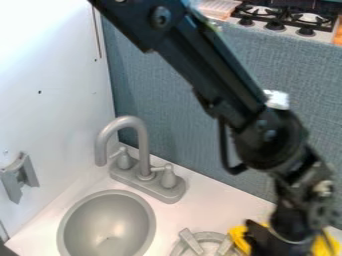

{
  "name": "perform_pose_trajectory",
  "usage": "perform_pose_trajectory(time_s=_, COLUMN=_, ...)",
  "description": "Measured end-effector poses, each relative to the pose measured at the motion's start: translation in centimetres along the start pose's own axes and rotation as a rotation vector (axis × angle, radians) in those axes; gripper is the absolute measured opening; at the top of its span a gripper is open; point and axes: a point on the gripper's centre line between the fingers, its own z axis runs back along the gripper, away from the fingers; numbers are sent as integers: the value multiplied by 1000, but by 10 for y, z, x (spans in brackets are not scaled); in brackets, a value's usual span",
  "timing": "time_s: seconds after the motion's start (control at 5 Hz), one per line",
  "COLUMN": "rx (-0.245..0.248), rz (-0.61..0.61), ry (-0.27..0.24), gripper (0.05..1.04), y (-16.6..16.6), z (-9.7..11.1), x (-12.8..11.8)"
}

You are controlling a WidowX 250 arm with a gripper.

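The black gripper point(277, 245) hangs low at the bottom right, cut off by the lower edge. A bright yellow object point(238, 239) shows on both sides of it, partly hidden behind the gripper. I cannot tell whether the two touch or whether the object is held. Just left of the yellow object lies a grey round burner grate point(190, 242) with raised bars, also cut off at the bottom.
A grey sink basin point(107, 225) is set in the white counter point(207, 200) at lower left, with a grey curved faucet point(143, 145) behind it. A grey bracket point(20, 177) is on the white left wall. Behind stands a blue-grey fabric panel point(160, 95), with a black-grated stove point(284, 17) beyond.
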Motion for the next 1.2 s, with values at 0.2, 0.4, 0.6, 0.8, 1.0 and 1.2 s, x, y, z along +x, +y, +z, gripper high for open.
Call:
perform_pose_trajectory(time_s=0.2, rx=34, rz=142, ry=-2, gripper=571, y=33, z=-8, x=-14)
perform_pose_trajectory(time_s=0.4, rx=34, rz=235, ry=-19, gripper=571, y=60, z=-10, x=-13)
perform_pose_trajectory(time_s=0.6, rx=49, rz=261, ry=-10, gripper=571, y=74, z=-10, x=-16)
perform_pose_trajectory(time_s=0.8, rx=47, rz=259, ry=28, gripper=571, y=84, z=-24, x=-22)
perform_pose_trajectory(time_s=1.0, rx=10, rz=231, ry=52, gripper=571, y=82, z=-38, x=-17)
perform_pose_trajectory(time_s=1.2, rx=0, rz=225, ry=71, gripper=571, y=81, z=-47, x=-15)
